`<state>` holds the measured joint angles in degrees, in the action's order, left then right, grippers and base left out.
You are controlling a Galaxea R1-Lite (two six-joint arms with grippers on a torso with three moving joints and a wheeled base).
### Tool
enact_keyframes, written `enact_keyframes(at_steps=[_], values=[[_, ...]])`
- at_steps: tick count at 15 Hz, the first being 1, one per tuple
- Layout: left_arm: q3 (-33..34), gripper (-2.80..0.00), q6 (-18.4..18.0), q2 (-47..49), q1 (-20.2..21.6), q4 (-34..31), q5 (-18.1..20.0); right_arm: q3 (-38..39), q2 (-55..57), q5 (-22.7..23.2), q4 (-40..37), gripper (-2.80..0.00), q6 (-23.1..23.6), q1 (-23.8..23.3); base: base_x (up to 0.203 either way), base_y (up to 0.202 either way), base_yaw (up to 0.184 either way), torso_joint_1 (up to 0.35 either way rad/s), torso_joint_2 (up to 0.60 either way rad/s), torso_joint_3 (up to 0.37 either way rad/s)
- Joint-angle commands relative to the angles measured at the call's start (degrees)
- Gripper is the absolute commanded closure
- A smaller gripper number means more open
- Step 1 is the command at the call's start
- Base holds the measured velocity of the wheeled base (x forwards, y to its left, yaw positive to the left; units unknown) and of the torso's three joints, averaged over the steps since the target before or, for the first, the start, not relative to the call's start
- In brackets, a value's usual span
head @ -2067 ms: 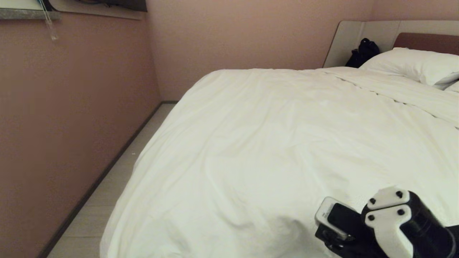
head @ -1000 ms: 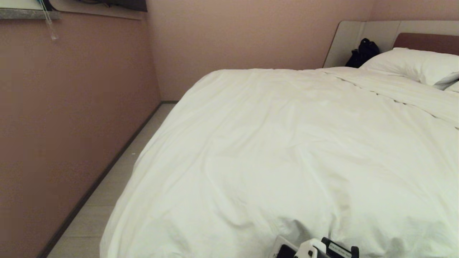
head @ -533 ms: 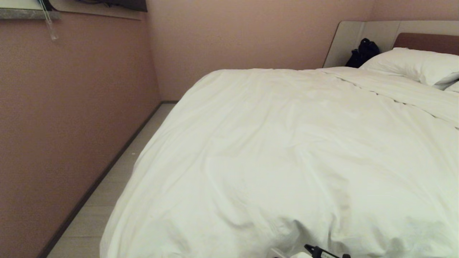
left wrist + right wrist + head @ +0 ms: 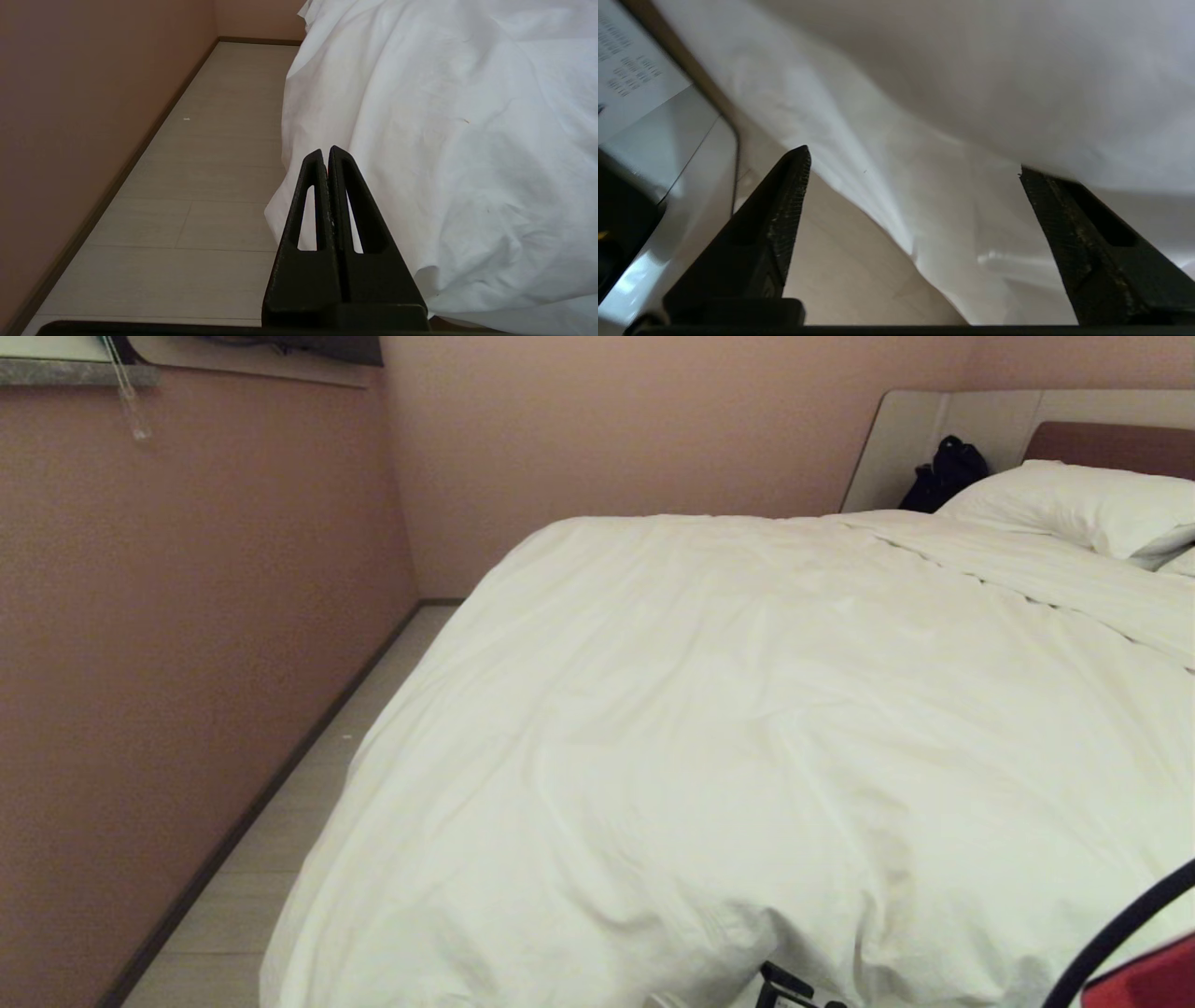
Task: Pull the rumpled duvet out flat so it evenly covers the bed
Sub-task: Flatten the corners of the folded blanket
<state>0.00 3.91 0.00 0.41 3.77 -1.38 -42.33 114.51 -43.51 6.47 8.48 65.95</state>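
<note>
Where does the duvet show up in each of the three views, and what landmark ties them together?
Head view: the duvet fills the centre and right, spread over the bed.
Left wrist view: it fills the right side, hanging toward the floor beyond the shut left hand.
Right wrist view: it fills the upper frame, beyond the open right hand.
Shared landmark: the duvet's hanging near edge.

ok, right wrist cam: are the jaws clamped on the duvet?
No, the right gripper has its jaws spread wide apart, with the duvet hanging loose beyond them.
</note>
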Motion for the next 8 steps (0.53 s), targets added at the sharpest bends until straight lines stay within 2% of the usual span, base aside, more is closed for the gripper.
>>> enact_keyframes(at_steps=[1,4,8], values=[[0.0,0.0,0.0,0.0,0.0,0.0,0.0,-1.1,2.4,-2.0,0.3,-2.8,0.1,-0.5,0.0,0.0,0.0,0.0,0.0,0.0],[0.0,0.0,0.0,0.0,0.0,0.0,0.0,-3.0,3.8,-4.6,0.3,-2.8,0.0,-2.3,0.0,0.0,0.0,0.0,0.0,0.0],[0.0,0.0,0.0,0.0,0.0,0.0,0.0,-4.8,5.7,-5.4,0.3,-2.8,0.1,-4.2,0.0,0.0,0.0,0.0,0.0,0.0]])
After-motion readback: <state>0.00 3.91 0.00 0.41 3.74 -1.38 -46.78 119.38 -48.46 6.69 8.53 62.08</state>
